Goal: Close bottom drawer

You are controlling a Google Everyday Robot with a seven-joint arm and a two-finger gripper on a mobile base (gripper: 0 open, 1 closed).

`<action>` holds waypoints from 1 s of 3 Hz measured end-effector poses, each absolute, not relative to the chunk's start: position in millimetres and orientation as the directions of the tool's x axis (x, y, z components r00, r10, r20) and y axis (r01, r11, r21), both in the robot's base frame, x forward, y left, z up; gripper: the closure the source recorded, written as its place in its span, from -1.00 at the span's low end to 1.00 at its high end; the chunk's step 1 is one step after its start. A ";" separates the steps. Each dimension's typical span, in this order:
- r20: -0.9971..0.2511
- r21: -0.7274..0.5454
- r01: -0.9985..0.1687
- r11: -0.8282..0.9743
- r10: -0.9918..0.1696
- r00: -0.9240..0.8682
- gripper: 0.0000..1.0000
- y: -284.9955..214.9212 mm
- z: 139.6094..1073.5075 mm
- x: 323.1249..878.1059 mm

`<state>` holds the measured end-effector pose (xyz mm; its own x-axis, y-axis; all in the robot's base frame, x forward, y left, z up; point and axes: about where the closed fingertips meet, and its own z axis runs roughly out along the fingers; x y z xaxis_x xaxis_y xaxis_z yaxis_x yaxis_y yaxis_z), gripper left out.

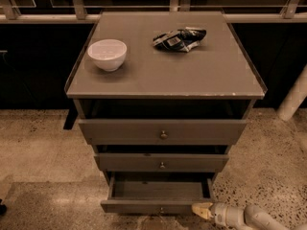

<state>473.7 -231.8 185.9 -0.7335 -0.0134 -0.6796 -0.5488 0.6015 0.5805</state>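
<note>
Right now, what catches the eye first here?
The bottom drawer stands pulled open, lowest of three. The gripper sits low by the right end of its front. On the cabinet top are a white bowl at left and a crumpled dark packet further back.
</note>
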 end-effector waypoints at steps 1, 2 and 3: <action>-0.679 0.581 -0.549 0.602 -0.013 -0.734 1.00 -231.8 185.8 473.8; -0.673 0.587 -0.539 0.604 -0.006 -0.739 1.00 -230.6 184.3 474.5; -0.663 0.598 -0.533 0.599 -0.004 -0.749 1.00 -227.5 182.5 473.9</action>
